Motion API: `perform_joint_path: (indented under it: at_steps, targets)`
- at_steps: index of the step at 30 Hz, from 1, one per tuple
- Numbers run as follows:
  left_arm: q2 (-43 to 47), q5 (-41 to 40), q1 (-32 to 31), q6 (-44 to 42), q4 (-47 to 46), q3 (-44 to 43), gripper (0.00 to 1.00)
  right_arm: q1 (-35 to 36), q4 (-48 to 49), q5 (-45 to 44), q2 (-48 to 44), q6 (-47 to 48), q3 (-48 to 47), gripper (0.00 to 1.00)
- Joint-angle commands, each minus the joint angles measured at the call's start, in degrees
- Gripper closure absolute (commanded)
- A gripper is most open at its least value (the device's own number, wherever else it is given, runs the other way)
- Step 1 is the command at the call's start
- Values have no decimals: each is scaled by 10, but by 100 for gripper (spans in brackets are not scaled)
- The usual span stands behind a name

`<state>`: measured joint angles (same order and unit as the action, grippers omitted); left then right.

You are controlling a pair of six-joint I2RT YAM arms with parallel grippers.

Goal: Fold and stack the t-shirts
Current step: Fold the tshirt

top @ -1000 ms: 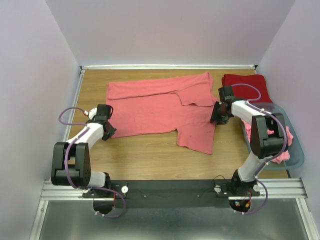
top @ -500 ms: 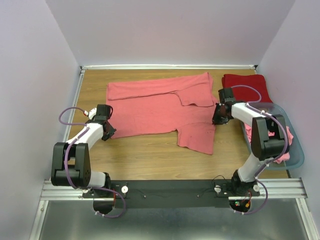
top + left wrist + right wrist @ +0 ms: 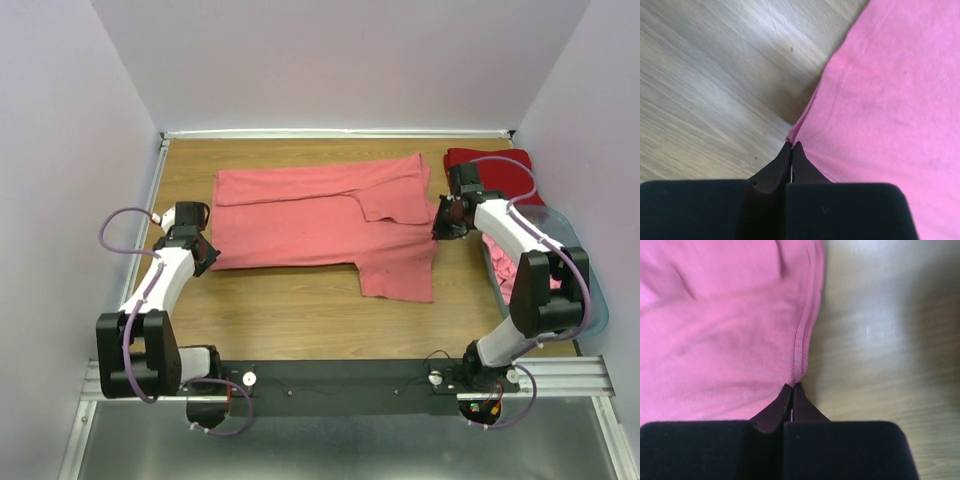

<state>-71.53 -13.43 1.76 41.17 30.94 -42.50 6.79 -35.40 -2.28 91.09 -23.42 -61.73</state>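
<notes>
A salmon-pink t-shirt (image 3: 320,220) lies spread on the wooden table, its far edge folded over and one sleeve (image 3: 398,272) hanging toward the front. My left gripper (image 3: 205,255) is shut on the shirt's left corner; the left wrist view shows the hem (image 3: 840,95) pinched at my closed tips (image 3: 791,146). My right gripper (image 3: 440,222) is shut on the shirt's right edge; the right wrist view shows the seam (image 3: 802,347) running into my closed tips (image 3: 792,386). A deep red t-shirt (image 3: 497,172) lies folded at the back right.
A grey-blue plastic basket (image 3: 590,300) at the right edge holds more pink cloth (image 3: 522,282), partly hidden by my right arm. White walls close the table on the left, back and right. A black rail (image 3: 340,375) runs along the front.
Both grippers moved outward and away from me, the left to the left and the right to the right. The pink shirt is lifted a little at its left and right edges.
</notes>
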Motion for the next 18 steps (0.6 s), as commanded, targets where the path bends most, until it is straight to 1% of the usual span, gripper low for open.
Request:
perform_joint_path:
  at_steps: [1, 4, 8, 11, 12, 18]
  targets:
    - [-34, -9, 25, -28, -18, -35, 100, -12, -22, -3, 41, 20, -69, 99]
    - [-71, -1, 30, -29, -44, -64, 100, -12, -23, 10, 80, 22, -108, 99]
    - [-126, 1, 37, -42, -54, -123, 100, -12, -24, 19, 137, 30, -187, 99]
    - [-165, 0, 45, -53, -59, -168, 100, -12, -28, 20, 170, 35, -226, 99]
    - [-176, 0, 47, -57, -59, -179, 100, -13, -30, 35, 178, 36, -248, 99]
    - [-265, 13, 48, -75, -61, -251, 100, -12, -39, 34, 230, 39, -301, 99]
